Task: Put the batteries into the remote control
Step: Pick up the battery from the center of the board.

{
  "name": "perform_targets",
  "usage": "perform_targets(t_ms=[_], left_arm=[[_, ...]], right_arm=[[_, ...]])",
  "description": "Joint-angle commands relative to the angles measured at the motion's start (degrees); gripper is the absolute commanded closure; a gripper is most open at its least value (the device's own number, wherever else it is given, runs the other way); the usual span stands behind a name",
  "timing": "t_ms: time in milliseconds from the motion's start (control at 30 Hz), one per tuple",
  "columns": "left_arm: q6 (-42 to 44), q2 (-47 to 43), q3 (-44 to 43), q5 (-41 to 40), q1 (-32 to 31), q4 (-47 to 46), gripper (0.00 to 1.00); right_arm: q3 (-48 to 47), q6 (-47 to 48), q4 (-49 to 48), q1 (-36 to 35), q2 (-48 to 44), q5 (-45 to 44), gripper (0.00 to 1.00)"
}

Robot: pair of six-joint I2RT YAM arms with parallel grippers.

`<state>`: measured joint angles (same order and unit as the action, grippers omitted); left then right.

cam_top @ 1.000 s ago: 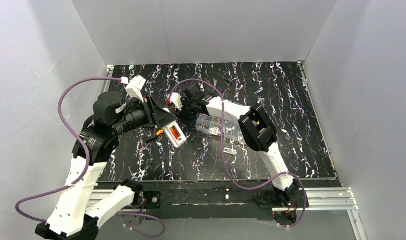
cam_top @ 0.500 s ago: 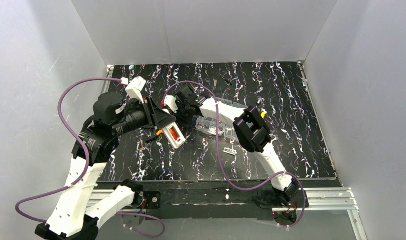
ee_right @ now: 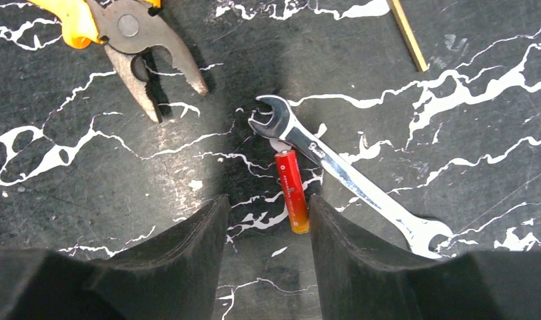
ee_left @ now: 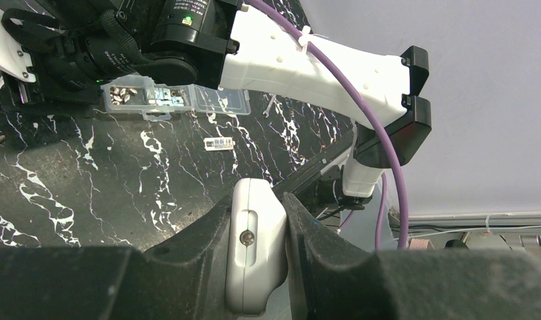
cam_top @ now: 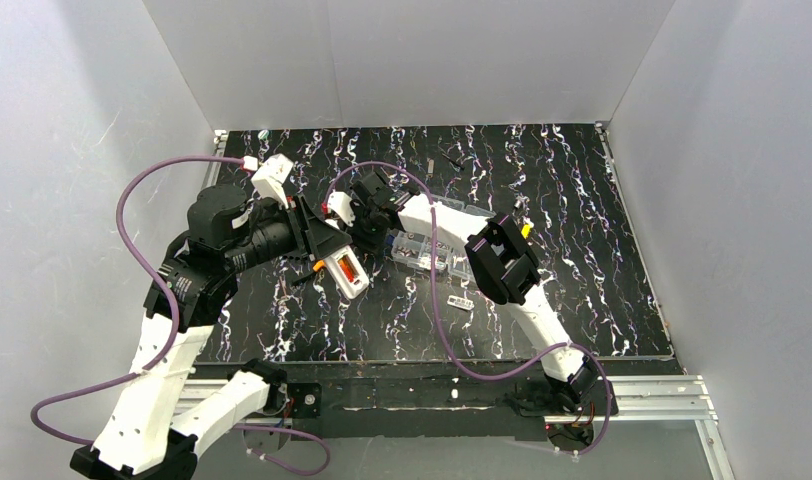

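Left gripper is clamped on the remote control, which it holds tilted above the table on a raised arm. We see the right gripper pointing straight down, jaws apart astride a red battery that lies beside a wrench. We note small metal parts in the clear compartment box.

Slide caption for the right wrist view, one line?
Right gripper, jaws open, poised over a red-orange battery beside a wrench on the black marbled table; pliers upper left.
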<state>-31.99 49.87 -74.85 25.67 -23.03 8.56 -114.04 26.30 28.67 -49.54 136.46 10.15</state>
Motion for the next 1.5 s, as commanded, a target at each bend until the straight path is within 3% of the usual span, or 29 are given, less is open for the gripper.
perform_targets(t_ms=[0,467,967,1467], left_arm=[[0.7,-0.9,-1.5,1.0,0.3,-0.8,1.0],[0.6,-1.3,-0.8,1.0,0.2,-0.9,1.0],[0.8,-1.5,-0.3,1.1,0.3,-1.0,1.0],[0.6,-1.4,0.0,1.2,0.3,-1.3,1.0]], right_arm=[[-1.1,1.4,5.3,-0.2,0.2,3.6,0.45],[0.6,2.0,4.4,-1.6,-1.8,5.5,0.59],[-1.6,-3.0,5.7,-1.7,0.8,0.6,0.6],[-1.9,-4.5,5.0,-3.1,2.8,-0.5,0.69]])
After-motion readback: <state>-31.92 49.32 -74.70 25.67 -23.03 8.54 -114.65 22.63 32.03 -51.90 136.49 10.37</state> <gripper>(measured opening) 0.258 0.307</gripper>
